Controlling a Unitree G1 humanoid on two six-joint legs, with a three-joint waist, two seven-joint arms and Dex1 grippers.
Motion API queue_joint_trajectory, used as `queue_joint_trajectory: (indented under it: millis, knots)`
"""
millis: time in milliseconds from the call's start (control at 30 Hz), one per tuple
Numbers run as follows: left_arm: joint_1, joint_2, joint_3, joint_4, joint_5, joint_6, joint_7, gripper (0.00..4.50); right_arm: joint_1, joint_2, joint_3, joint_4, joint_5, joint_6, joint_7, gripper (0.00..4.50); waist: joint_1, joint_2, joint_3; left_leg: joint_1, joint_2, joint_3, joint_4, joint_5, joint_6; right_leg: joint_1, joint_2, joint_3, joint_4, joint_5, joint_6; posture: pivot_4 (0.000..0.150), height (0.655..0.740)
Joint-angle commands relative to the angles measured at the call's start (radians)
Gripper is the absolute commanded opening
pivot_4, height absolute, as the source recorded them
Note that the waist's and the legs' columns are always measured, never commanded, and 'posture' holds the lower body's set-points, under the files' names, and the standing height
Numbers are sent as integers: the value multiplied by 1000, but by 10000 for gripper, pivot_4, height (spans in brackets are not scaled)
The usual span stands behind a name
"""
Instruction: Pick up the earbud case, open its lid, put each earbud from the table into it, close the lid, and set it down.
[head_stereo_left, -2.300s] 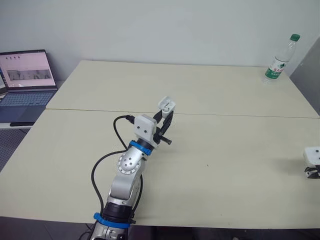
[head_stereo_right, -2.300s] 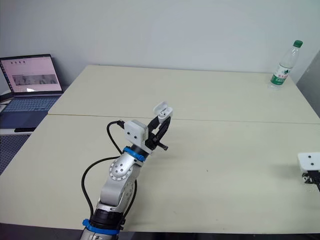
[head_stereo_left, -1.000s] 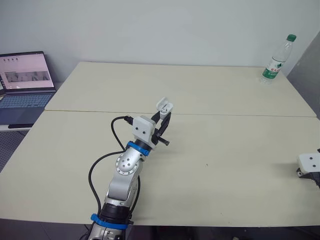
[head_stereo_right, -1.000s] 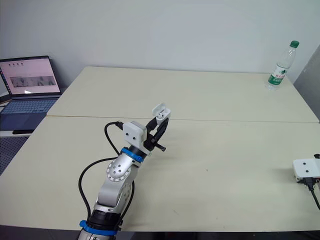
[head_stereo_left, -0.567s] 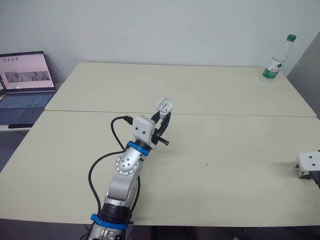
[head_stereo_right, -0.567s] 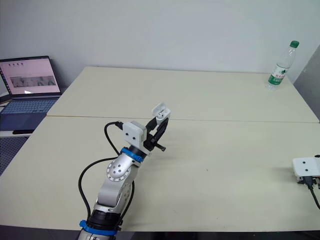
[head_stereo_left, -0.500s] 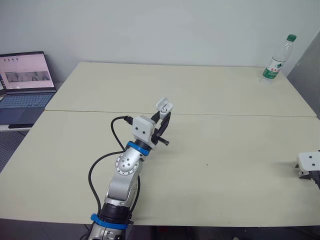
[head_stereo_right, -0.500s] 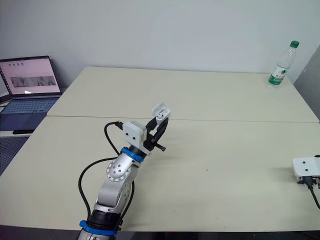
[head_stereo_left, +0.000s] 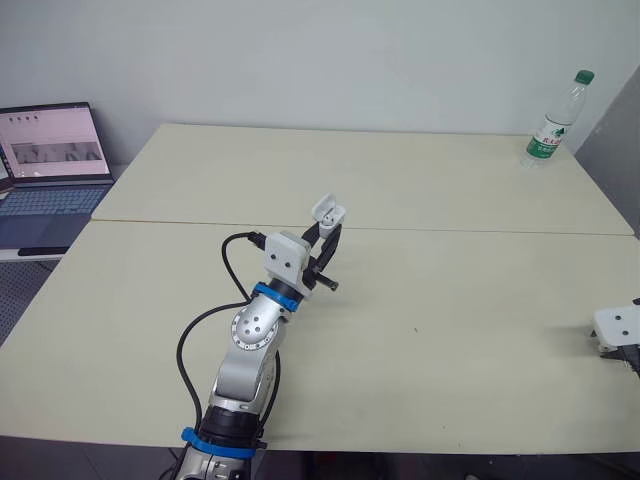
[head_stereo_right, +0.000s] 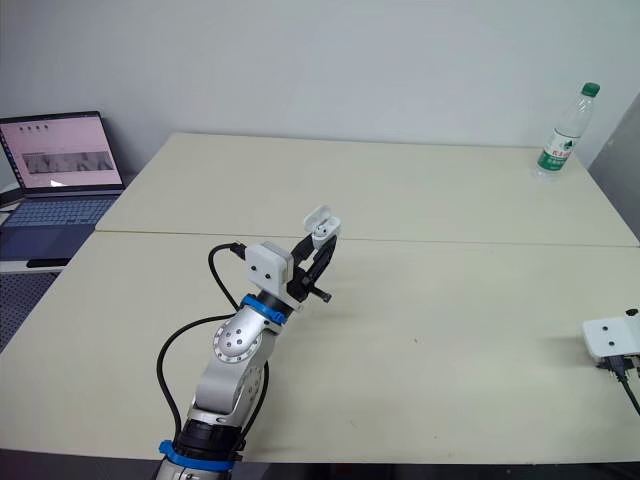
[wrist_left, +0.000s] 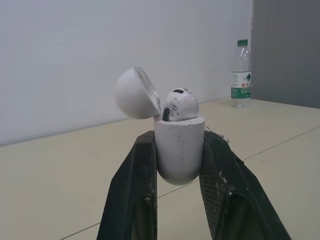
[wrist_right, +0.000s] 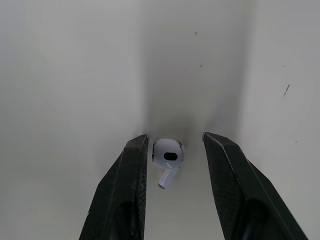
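My left gripper (head_stereo_left: 327, 226) is raised over the middle of the table and shut on the white earbud case (wrist_left: 179, 150). The case stands upright with its lid (wrist_left: 136, 93) tipped back open. One earbud (wrist_left: 178, 105) sits in it, head sticking out. At the table's right edge, under my right wrist (head_stereo_left: 618, 324), my right gripper (wrist_right: 176, 140) points down at the tabletop. It is open, with a second white earbud (wrist_right: 168, 156) lying on the table between its fingers (wrist_right: 131, 170), nearer one of them. I cannot tell whether that finger touches it.
A water bottle with a green cap (head_stereo_left: 551, 118) stands at the far right corner. An open laptop (head_stereo_left: 50, 160) sits on a lower surface off the table's left side. A seam (head_stereo_left: 480, 231) runs across the cream table.
The camera has shifted slightly. The left gripper holds the open case in the same place. The right wrist has stayed near the table's right edge, but has come down a little and its gripper has opened wider.
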Motion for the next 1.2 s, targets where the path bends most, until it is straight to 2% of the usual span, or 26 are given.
queue_joint_trajectory:
  millis: [33,367,467,533,567,867,933,1000,1033,1100,1200]
  knots:
    - [-7,0,3,-43,-7,-8,1,7487,3,-13,17,23,-32,14,0,17778,0,0,0,3,0,0,0,-1,2,4,0,0,-1,0,0,1500,7400]
    - [-8,0,3,-43,-7,-10,0,7487,9,-6,13,6,-11,34,19,17778,1,0,0,6,-1,0,0,-2,3,7,-2,-1,-2,0,0,1500,7400]
    - [-9,1,2,-42,-7,-10,0,7487,12,-8,14,3,-13,31,16,11942,1,0,0,6,-1,0,0,-2,3,7,-2,-1,-2,0,0,1500,7400]
    - [-12,0,2,-42,-7,-10,0,7487,12,-8,13,1,-14,29,13,5475,0,0,0,6,-1,0,0,-2,3,7,-2,0,-2,0,0,1500,7400]
    - [-13,0,2,-41,-7,-10,0,7487,12,-8,12,1,-15,27,10,3648,0,0,0,6,-1,1,0,-2,3,7,-2,0,-2,0,0,1500,7400]
    - [-15,-1,4,-38,-7,-10,1,7487,6,-3,2,0,6,26,19,3691,0,0,0,6,-1,1,0,-2,3,7,-2,0,-2,0,0,1500,7400]
    - [-13,0,4,-38,-7,-12,0,7487,-4,18,-19,-43,59,58,64,3691,0,0,0,7,-1,1,0,-2,3,7,-2,0,-2,0,0,1500,7400]
    - [-11,3,4,-35,-9,-16,-5,7487,-10,58,-52,-143,139,151,107,3691,-6,-1,0,7,-1,1,0,-2,3,7,-2,0,-2,0,0,1500,7400]
    - [-12,2,4,-35,-9,-15,-6,7487,-7,92,-79,-245,203,267,126,3691,-13,-1,1,7,0,2,0,-2,3,7,-2,0,-2,0,0,1500,7400]
    - [-20,3,4,-29,-11,-14,-10,7487,-1,181,-134,-496,348,562,119,3691,-30,-1,1,7,1,2,0,-2,3,7,-2,0,-1,0,0,1500,7400]
    - [-37,9,9,-19,-17,-11,-21,7487,-35,339,-223,-836,557,1025,-19,3691,-36,1,0,6,2,0,-1,-2,3,7,-1,-1,2,0,0,1500,7400]
